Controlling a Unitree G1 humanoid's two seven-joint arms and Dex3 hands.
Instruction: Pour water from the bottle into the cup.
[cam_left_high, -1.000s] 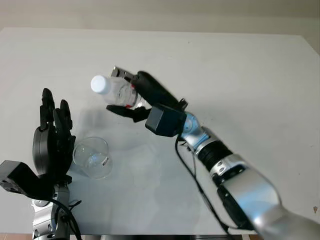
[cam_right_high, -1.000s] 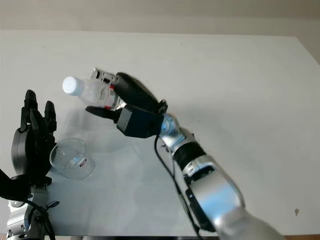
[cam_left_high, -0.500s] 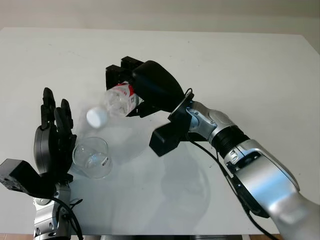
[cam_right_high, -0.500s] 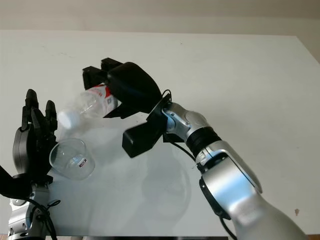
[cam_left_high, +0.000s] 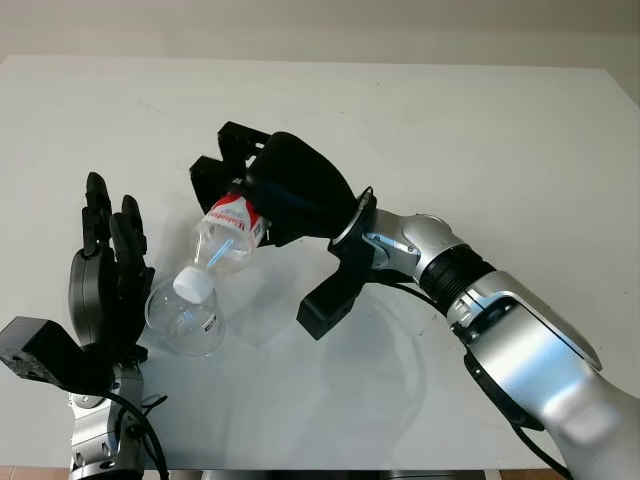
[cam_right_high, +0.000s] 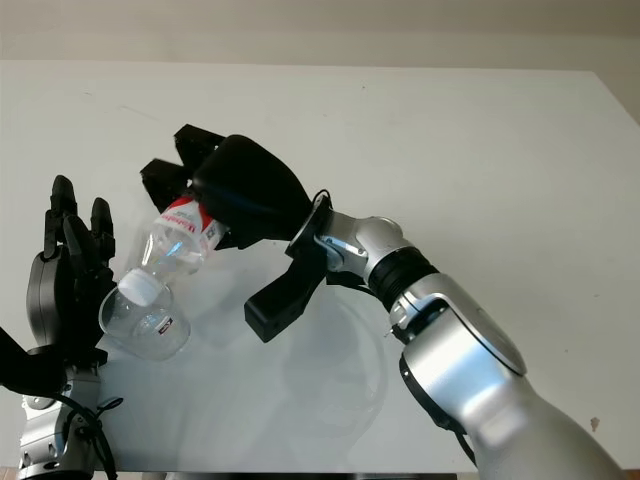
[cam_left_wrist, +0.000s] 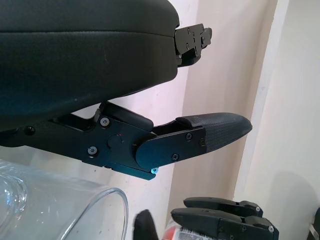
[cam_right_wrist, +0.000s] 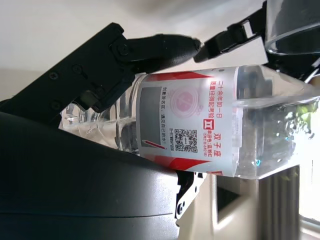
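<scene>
A clear plastic bottle (cam_left_high: 228, 232) with a red and white label and a white cap is gripped in my right hand (cam_left_high: 268, 190). It hangs tilted steeply, capped neck down, with the cap (cam_left_high: 193, 285) just over the rim of the clear cup (cam_left_high: 184, 316). The cup stands on the white table near its front left. My left hand (cam_left_high: 104, 270) is open and upright just left of the cup, close to its side. The right wrist view shows the label (cam_right_wrist: 192, 129) and the black fingers (cam_right_wrist: 125, 60) wrapped round the bottle. The cup's rim (cam_left_wrist: 70, 200) appears in the left wrist view.
The white table (cam_left_high: 480, 140) stretches wide to the right and back. My right forearm (cam_left_high: 460, 290) crosses the middle of the table from the bottom right. A black block (cam_left_high: 325, 300) on that wrist hangs low right of the cup.
My right hand has swung the bottle from nearly level to steeply neck down, and its cap has dropped to the cup's rim. The left hand and the cup have stayed put.
</scene>
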